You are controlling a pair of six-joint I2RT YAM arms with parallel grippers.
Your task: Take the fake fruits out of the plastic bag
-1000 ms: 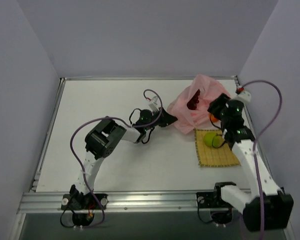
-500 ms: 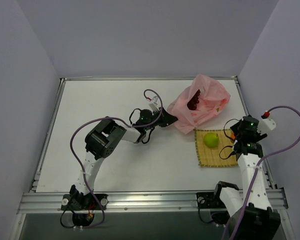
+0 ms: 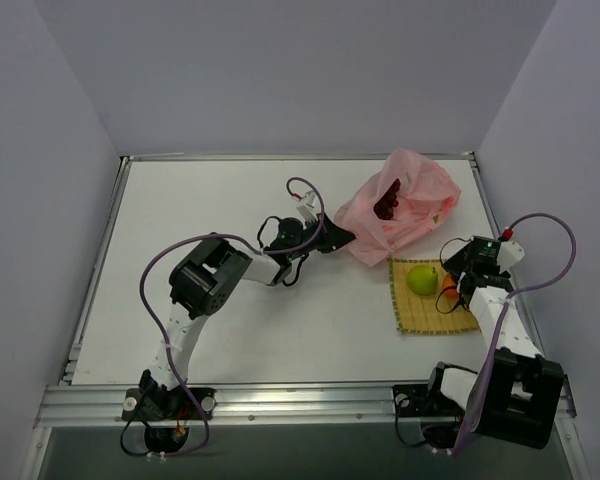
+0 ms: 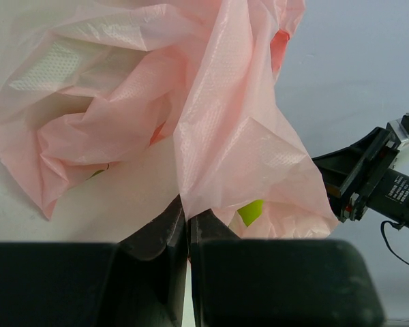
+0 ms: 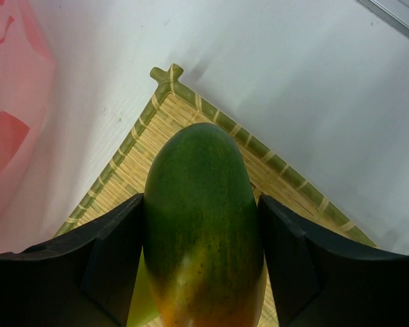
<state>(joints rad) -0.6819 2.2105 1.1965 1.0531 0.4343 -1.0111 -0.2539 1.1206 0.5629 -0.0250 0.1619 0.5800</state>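
The pink plastic bag [image 3: 405,200] lies crumpled at the back right, with the dark grape bunch [image 3: 387,205] showing in its mouth. My left gripper [image 3: 341,240] is shut on the bag's left edge, which the left wrist view shows pinched between the jaws [image 4: 188,216]. A bright green patch [image 4: 251,212] shows low under the bag's folds. My right gripper [image 3: 450,285] is shut on the orange-green mango [image 5: 203,252] and holds it over the yellow mat's [image 3: 432,315] right part. The green apple [image 3: 423,279] sits on the mat beside the mango.
The mat's corner [image 5: 165,73] lies close to the bag [image 5: 10,102]. The right arm [image 4: 371,178] shows beyond the bag in the left wrist view. The table's right rim [image 3: 488,215] runs close to the right gripper.
My right gripper carried the mango from the bag's mouth out to the right, then back over the mat beside the apple. The left gripper kept its hold on the bag.
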